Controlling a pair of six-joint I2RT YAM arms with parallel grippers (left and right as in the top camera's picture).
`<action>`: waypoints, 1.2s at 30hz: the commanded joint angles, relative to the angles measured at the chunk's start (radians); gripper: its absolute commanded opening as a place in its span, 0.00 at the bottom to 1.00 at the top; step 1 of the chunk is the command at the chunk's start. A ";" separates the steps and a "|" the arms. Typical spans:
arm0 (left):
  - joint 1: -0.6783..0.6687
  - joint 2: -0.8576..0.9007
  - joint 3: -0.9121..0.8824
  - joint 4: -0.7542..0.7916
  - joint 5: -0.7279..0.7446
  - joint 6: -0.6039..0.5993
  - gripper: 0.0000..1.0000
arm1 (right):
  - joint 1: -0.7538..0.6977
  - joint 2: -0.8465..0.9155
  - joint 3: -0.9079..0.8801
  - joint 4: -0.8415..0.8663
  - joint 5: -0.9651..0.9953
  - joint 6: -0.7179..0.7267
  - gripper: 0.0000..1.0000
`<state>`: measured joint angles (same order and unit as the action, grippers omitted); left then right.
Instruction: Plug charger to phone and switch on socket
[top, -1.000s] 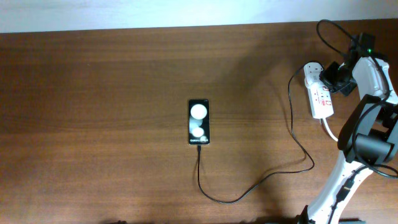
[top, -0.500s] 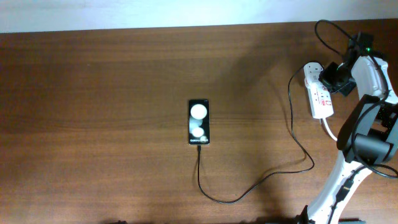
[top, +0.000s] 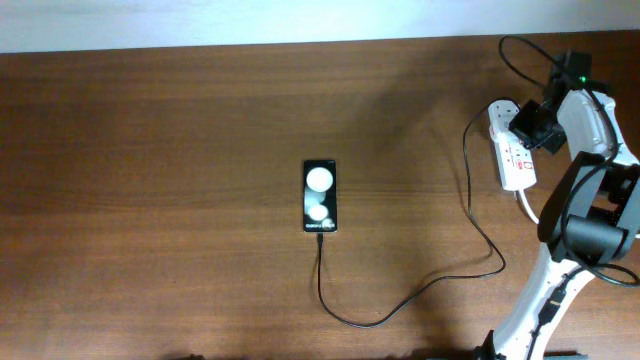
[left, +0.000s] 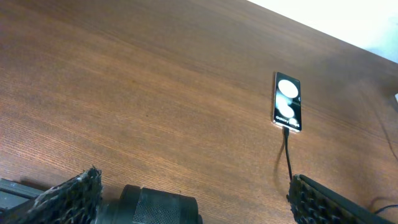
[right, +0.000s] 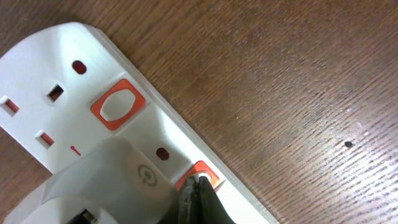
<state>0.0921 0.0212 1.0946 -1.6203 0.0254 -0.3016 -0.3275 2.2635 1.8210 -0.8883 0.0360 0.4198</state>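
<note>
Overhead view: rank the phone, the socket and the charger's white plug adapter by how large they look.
1. socket, longest, though the right gripper covers part.
2. phone, somewhat shorter.
3. white plug adapter, clearly smallest, seated on the socket's far end.

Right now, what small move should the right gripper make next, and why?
Probably press straight down on the red switch: the closed tips of the right gripper sit at its edge beside the white plug, and the cable already joins the phone at its bottom end.
</note>
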 joint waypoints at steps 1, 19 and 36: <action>0.000 -0.014 -0.001 0.002 -0.007 0.016 0.99 | 0.106 0.036 -0.049 -0.013 -0.201 0.003 0.04; 0.000 -0.014 -0.001 0.002 -0.007 0.016 0.99 | -0.073 -0.029 -0.048 -0.193 0.028 0.104 0.04; 0.001 -0.014 -0.001 0.002 -0.007 0.016 0.99 | -0.100 -1.037 0.027 -0.249 -0.452 0.115 0.04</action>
<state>0.0921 0.0212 1.0946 -1.6199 0.0254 -0.3016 -0.4255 1.2903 1.7752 -1.0840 -0.3313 0.5327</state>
